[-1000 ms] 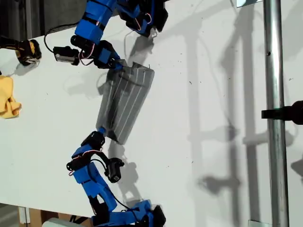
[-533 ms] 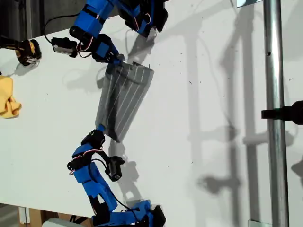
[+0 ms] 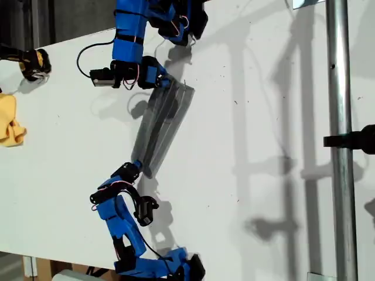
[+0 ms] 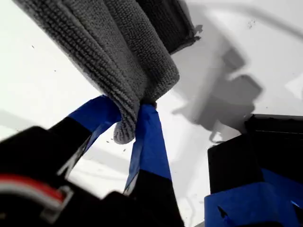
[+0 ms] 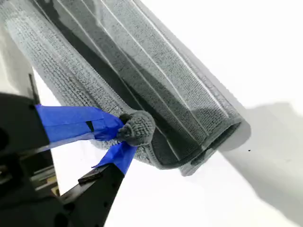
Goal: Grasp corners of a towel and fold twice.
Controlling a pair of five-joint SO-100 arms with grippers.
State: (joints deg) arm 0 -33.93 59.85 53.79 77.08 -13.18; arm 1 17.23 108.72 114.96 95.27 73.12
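The grey striped towel (image 3: 161, 126) hangs stretched between the two arms as a narrow folded band, running from the top to the lower middle of the exterior view. My first gripper (image 3: 164, 82) is shut on its upper corner. In the first wrist view, that gripper (image 4: 128, 112) pinches the rounded corner tip (image 4: 124, 131) of the towel (image 4: 118, 52). My second gripper (image 3: 137, 166) is shut on the lower corner. In the second wrist view, that gripper (image 5: 127, 135) clamps a bunched corner (image 5: 137, 126), and the towel (image 5: 156, 80) stretches away with its pale stripes showing.
A small yellow cloth (image 3: 10, 122) lies at the exterior view's left edge, with a black and yellow object (image 3: 32, 63) above it. A metal pole (image 3: 340, 175) carrying a black clamp (image 3: 354, 139) runs down the exterior view's right side. The white table (image 3: 252, 117) lies between.
Both grippers have shifted toward the exterior view's right with their corners held. The towel has turned from a broad flat sheet into a narrower, more edge-on band.
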